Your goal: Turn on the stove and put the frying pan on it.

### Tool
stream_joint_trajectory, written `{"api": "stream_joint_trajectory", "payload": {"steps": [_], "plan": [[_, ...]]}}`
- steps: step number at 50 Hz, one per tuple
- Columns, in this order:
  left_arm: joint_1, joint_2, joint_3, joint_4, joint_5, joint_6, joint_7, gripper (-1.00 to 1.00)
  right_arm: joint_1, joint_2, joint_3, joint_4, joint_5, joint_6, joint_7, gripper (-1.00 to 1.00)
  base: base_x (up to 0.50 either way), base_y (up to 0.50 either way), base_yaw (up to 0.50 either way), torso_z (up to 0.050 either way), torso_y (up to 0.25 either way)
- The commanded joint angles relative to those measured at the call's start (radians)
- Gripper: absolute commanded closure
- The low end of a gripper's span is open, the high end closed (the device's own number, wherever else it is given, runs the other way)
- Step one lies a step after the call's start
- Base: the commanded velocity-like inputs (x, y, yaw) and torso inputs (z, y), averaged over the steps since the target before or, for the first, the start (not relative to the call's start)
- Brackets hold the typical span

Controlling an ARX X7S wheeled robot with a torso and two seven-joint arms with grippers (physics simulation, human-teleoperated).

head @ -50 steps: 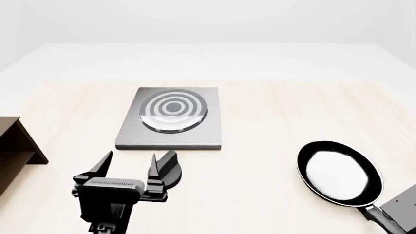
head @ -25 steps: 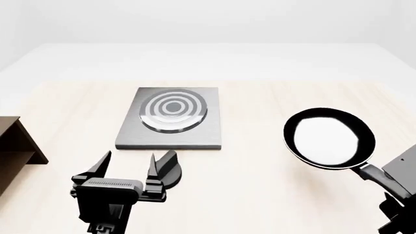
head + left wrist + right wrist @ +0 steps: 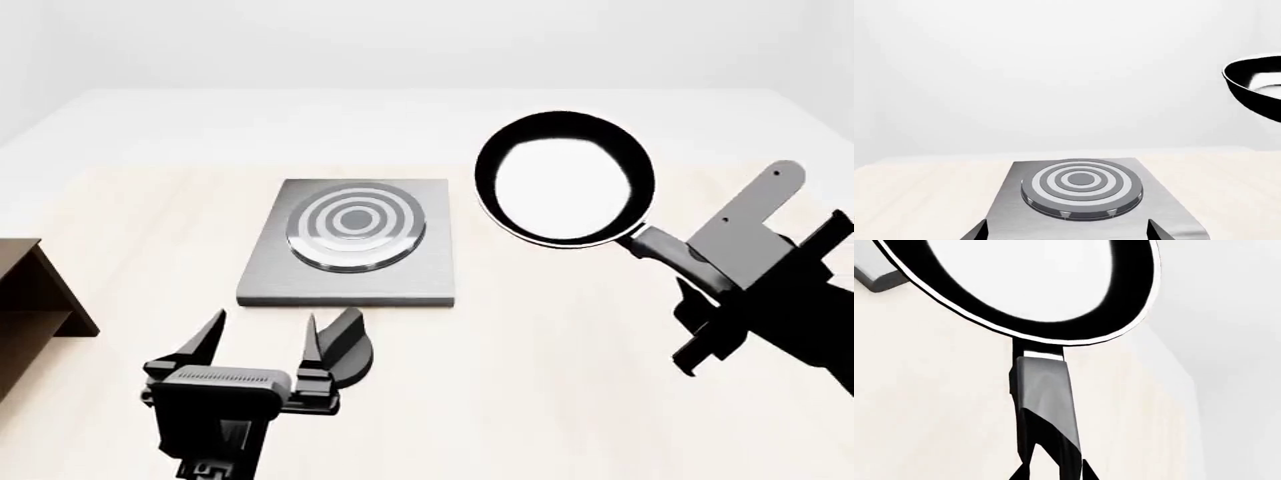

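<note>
Pale wood worktop [image 3: 534,340] under plain white walls carries the stove [image 3: 352,243], a flat grey plate with a ringed burner, taken as the landmark for every position below. On the near side of the stove, just off its front edge, the black finned knob [image 3: 350,350] sits by the left gripper [image 3: 260,340], whose fingers [image 3: 204,340] are spread apart; one fingertip stands at the knob, but contact cannot be confirmed. This placement suits turning the knob, and whether the burner is on cannot be told. To the right of the stove and lifted clear of the worktop, the frying pan [image 3: 566,178] is held by its long handle in the right gripper [image 3: 1051,471], fingers clamped on the handle end (seen most clearly in the right wrist view). Gripping the handle's far end keeps the arm away from the burner during placement. Open worktop lies between pan and stove, so a sideways carry appears unobstructed. A brown wooden shelf [image 3: 34,300] stands well to the left of the stove, clear of that path.
</note>
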Motion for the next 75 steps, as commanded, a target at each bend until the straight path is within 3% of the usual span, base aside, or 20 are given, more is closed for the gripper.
{"api": "stream_joint_trajectory", "payload": {"steps": [1, 45, 75], "plan": [[0.001, -0.004, 0.001, 0.004, -0.003, -0.001, -0.007, -1.0, 0.124, -0.089, -0.027, 0.045, -0.141, -0.055, -0.025, 1.0, 0.0, 0.0, 0.0, 0.0, 0.01], [-0.01, -0.006, -0.028, -0.014, -0.03, 0.003, -0.05, -1.0, 0.24, -0.327, -0.153, 0.25, -0.235, -0.205, -0.091, 1.0, 0.0, 0.0, 0.0, 0.0, 0.002], [0.011, -0.008, -0.018, -0.053, -0.061, 0.051, -0.023, -1.0, 0.325, -0.63, -0.166, 0.601, -0.294, -0.375, -0.037, 1.0, 0.0, 0.0, 0.0, 0.0, 0.002]]}}
